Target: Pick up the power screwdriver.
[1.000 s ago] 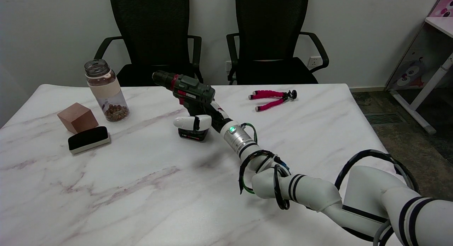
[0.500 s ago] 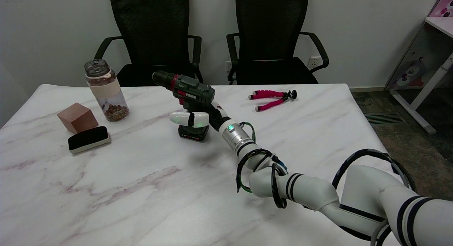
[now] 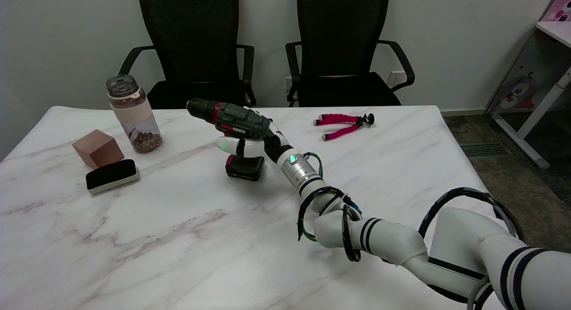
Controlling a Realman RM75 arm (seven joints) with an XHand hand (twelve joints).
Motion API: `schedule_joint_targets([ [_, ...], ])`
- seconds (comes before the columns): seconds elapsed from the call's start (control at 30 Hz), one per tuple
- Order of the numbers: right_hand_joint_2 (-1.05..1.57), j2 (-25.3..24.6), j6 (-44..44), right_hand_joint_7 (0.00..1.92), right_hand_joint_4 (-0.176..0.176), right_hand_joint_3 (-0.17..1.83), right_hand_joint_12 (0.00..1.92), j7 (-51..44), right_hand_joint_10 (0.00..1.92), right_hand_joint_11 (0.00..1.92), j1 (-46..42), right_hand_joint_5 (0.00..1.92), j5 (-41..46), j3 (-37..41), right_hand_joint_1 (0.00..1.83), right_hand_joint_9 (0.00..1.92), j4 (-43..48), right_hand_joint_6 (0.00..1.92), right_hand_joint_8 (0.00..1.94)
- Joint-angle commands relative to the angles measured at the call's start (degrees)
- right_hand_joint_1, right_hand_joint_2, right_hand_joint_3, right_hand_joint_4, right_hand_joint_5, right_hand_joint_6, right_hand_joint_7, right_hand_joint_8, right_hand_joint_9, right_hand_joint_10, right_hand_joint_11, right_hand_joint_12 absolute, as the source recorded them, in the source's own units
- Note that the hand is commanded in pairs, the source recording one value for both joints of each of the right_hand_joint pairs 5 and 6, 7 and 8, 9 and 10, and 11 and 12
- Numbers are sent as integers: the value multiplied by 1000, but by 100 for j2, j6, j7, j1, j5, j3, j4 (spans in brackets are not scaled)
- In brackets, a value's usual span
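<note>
- We see the power screwdriver (image 3: 236, 127) near the middle of the tabletop (image 3: 178, 238), somewhat toward the far edge, its nose pointing to the far left corner and tilted a little upward.
- Our right hand (image 3: 250, 146) wraps the grip between the green body and the battery block; a white finger lies across the near side, and the rest are hidden behind the tool.
- Whether the battery foot touches the marble or has just cleared it, we cannot tell.
- We judge the tool rigid and fairly heavy, weighted at both ends by battery and motor, so it may pitch nose-down in a loose hold.
- The grip is the right place: narrow and shaped for a palm, though its plastic could slip under smooth fingers.
</note>
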Motion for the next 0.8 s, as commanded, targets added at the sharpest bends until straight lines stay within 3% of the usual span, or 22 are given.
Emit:
schedule_joint_targets([
  [0.03, 290, 47, 41, 6, -80, 765, 1162, 48, 986, 1162, -4, 6, 82, 15, 973, 986, -18, 6, 6],
  [0.13, 290, 57, 41, 13, -79, 781, 1205, 53, 1002, 1205, -10, 13, 82, 15, 972, 1002, -24, 13, 13],
  [0.37, 179, 74, 41, 14, -71, 909, 665, 53, 681, 665, -1, 14, 82, 15, 957, 681, -24, 14, 14],
  [0.8, 112, 321, 41, 5, -61, 931, 554, 62, 557, 554, -132, 5, 241, 6, 919, 557, -534, 5, 5],
])
